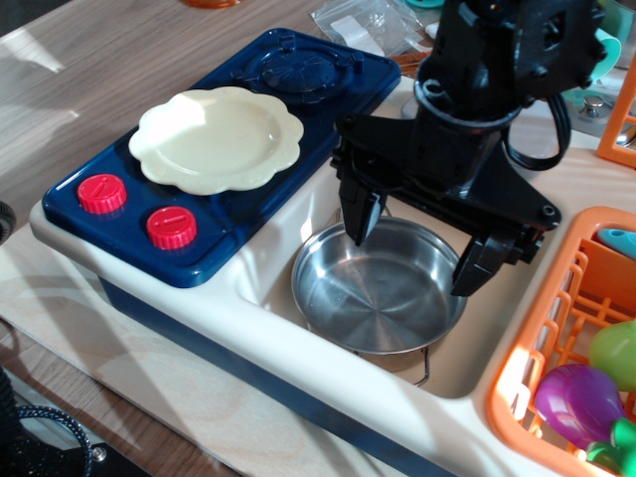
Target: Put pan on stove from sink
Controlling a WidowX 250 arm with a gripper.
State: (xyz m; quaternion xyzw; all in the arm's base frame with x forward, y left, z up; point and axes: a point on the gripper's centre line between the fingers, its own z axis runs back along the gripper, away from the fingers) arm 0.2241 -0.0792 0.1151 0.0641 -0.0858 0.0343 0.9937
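The shiny steel pan (376, 293) lies flat in the cream sink (467, 348), with a thin wire handle showing at its near edge. My black gripper (417, 248) hangs open just above the pan's far rim, one finger (362, 214) over the left side and the other finger (479, 263) over the right rim. It holds nothing. The navy stove (219, 238) lies to the left of the sink, with two red knobs (134, 209) at its front. A cream scalloped plate (219, 139) covers the near burner. The far burner (298, 70) is bare.
An orange dish rack (556, 328) stands right of the sink, holding a purple toy (578, 402) and a green toy (616, 353). Plastic bags (373, 25) lie behind the stove. The wooden counter edge runs along the front left.
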